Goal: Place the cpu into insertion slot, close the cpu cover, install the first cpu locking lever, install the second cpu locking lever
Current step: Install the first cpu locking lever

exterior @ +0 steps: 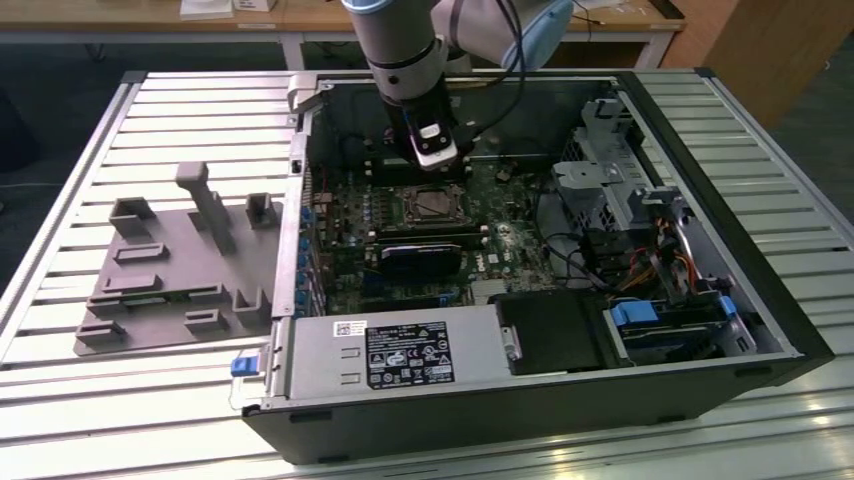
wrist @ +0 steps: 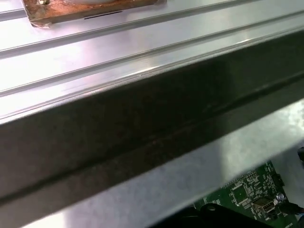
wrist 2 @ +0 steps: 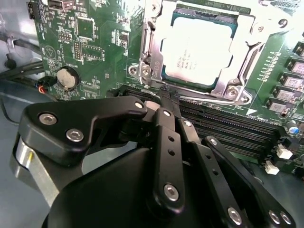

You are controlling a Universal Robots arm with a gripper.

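Arm (exterior: 400,50) reaches straight down into the open computer case (exterior: 534,415). The gripper (wrist 2: 167,96) is clenched with nothing in it, tips just beside the insertion slot (exterior: 430,203). The cpu (wrist 2: 199,45) sits in the slot, with the cpu cover (wrist 2: 149,45) flat around it.

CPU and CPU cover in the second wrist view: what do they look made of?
CPU: pale silvery-beige metal top, matte, softly reflecting light. CPU cover: thin stamped metal, likely steel, bright and shiny with sharp glints along its edges.
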